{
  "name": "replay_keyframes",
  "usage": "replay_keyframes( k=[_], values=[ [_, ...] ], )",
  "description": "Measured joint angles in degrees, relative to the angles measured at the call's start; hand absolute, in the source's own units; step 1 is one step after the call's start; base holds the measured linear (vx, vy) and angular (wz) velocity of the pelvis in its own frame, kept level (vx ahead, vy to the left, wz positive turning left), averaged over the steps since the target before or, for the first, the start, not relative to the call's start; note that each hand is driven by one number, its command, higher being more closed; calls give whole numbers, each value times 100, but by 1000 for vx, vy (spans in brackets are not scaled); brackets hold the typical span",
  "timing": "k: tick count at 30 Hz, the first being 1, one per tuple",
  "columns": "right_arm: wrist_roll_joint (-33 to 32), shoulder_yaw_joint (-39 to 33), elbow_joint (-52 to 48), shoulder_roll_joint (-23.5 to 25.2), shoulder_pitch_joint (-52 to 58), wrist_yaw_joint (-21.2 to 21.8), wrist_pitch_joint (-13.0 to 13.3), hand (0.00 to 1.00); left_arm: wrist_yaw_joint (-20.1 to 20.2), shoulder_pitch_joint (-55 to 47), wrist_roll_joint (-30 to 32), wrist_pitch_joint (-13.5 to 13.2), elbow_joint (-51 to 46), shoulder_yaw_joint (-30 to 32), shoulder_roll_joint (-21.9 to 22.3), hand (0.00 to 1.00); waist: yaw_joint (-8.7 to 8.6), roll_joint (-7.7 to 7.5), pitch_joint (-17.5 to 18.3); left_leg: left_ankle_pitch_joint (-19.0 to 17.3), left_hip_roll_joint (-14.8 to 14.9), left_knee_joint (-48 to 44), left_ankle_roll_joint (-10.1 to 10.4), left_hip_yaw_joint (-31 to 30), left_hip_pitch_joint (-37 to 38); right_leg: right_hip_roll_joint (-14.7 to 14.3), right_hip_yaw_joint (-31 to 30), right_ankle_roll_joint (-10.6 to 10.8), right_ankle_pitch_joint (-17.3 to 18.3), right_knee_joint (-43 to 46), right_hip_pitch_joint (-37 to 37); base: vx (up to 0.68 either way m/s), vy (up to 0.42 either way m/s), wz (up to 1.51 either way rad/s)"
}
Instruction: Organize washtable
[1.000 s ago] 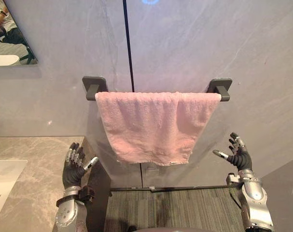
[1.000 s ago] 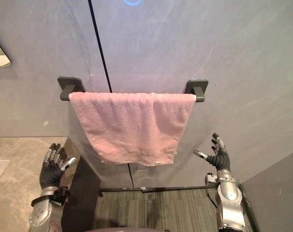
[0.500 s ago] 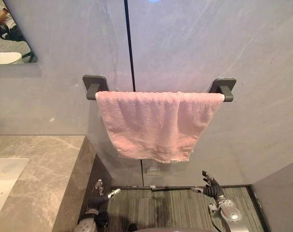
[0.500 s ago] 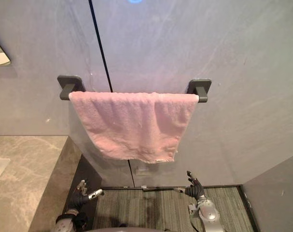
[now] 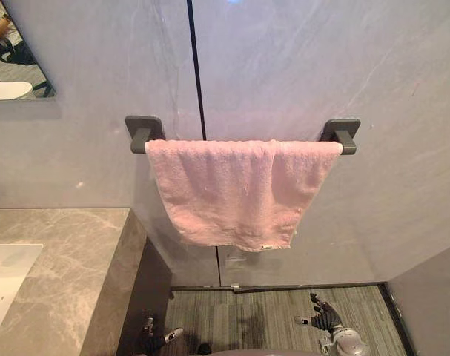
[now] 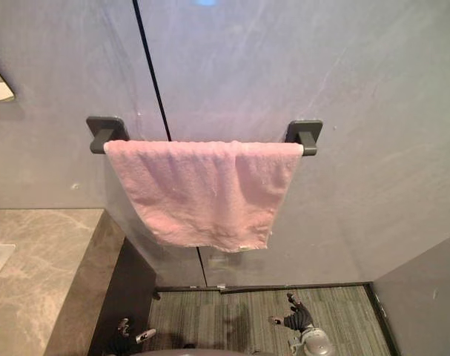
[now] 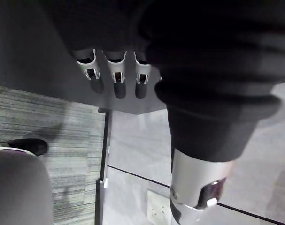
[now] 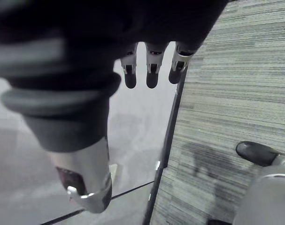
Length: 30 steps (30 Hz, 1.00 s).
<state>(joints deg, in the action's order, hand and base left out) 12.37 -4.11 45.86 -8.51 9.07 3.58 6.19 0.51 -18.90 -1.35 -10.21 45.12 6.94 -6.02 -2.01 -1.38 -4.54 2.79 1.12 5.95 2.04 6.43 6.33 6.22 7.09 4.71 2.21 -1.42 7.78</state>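
Note:
A pink towel (image 5: 239, 189) hangs draped over a dark wall rail (image 5: 339, 133), spread between the rail's two brackets, its lower edge uneven. My left hand (image 5: 159, 340) is low at the bottom of the left eye view, beside the counter's side panel, fingers relaxed and holding nothing; its fingers (image 7: 115, 75) show straight in the left wrist view. My right hand (image 5: 325, 319) is low over the striped carpet, open and empty, with its fingers (image 8: 151, 65) extended in the right wrist view. Both hands are well below the towel and apart from it.
A marble washtable counter (image 5: 69, 259) fills the lower left, with a white basin (image 5: 6, 271) at its left edge. A mirror (image 5: 17, 52) hangs at upper left. Grey striped carpet (image 5: 269, 319) lies below the wall. A wall socket plate (image 7: 158, 208) sits low.
Both hands have dropped from beside the towel's lower edge down to near the floor, staying open. The towel has not moved on the rail.

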Motion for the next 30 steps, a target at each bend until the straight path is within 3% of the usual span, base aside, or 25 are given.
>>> replay_keyframes(
  k=[11, 14, 18, 19, 20, 21, 24, 26, 27, 29, 30],
  values=[
    [1, 0, 345, 8, -59, -133, -39, 0, -184, 56, -16, 27, 372, 29, 10, 0, 140, -29, -118, -56, -10, -1, -3, 94, 31, 0, -133, 27, 36, 63, -48, 8, 1, -5],
    [0, 43, 346, 20, -375, -227, -46, 0, -202, 212, -29, 34, 391, 30, 25, 0, 283, -10, -319, -52, 21, -46, -18, 361, -184, -10, -412, 24, 192, 677, -690, -17, 7, -40],
    [-10, 300, 294, 98, -687, -233, -57, 0, -240, 734, -82, 37, 309, 26, -95, 0, 284, -54, -520, -234, 173, -866, -162, 308, -1133, 29, -653, 149, 209, 1268, -1373, -36, 9, 16],
    [-39, 367, 190, 150, -619, -230, -71, 0, -272, 839, -96, 18, 135, 22, -48, 0, 281, -89, -584, -261, 160, -1060, -176, 80, -1198, 110, -739, 92, 802, 2582, -1522, 48, 17, 104],
    [-61, 425, 145, 187, -536, -230, -73, 0, -308, 859, -156, -6, 26, 29, -41, 0, 294, -84, -579, -278, 118, -1241, -164, -144, -1334, 197, -839, 196, 1003, 3261, -1462, 35, -103, 130],
    [-61, 473, 16, 211, -505, -229, -75, 0, -321, 867, -246, -10, -88, 40, -45, 0, 312, -241, -496, -290, 71, -1449, -143, -353, -1576, 220, -1071, 267, 1115, 3581, -1339, -12, -160, 105],
    [-64, 470, -121, 187, -733, -255, -75, 0, -362, 851, -325, 2, -137, 39, 9, 0, 554, -335, -475, -219, 65, -1827, -35, -483, -2065, 196, -1345, 346, 1524, 3004, -1020, -150, -241, 40],
    [-178, 545, -157, 103, -963, -388, -37, 0, -498, 811, -530, -18, -181, 34, 173, 0, 769, -216, -503, 101, 186, -1587, 227, -534, -2218, 76, -1048, 12, 1868, 2013, -711, -269, -277, 26],
    [-228, 582, -184, -14, -1042, -428, -22, 0, -541, 846, -546, -11, -152, -33, 293, 0, 684, 108, -627, 410, 313, -1386, 290, -880, -2256, -174, -773, -116, 1757, 1774, -554, -286, -230, 75],
    [-277, 576, -179, -97, -1010, -467, -30, 0, -576, 803, -663, -21, -164, -173, 382, 0, 607, 349, -650, 862, 487, -1033, 392, -1074, -2243, -451, -450, -259, 1668, 1730, -508, -317, -230, 100],
    [-295, 554, -179, -131, -964, -483, -36, 0, -585, 771, -806, -25, -182, -303, 379, 0, 598, 417, -671, 1710, 509, -409, 474, -1101, -2141, -537, -185, -407, 1546, 1697, -582, -286, -143, 90]
  ],
)
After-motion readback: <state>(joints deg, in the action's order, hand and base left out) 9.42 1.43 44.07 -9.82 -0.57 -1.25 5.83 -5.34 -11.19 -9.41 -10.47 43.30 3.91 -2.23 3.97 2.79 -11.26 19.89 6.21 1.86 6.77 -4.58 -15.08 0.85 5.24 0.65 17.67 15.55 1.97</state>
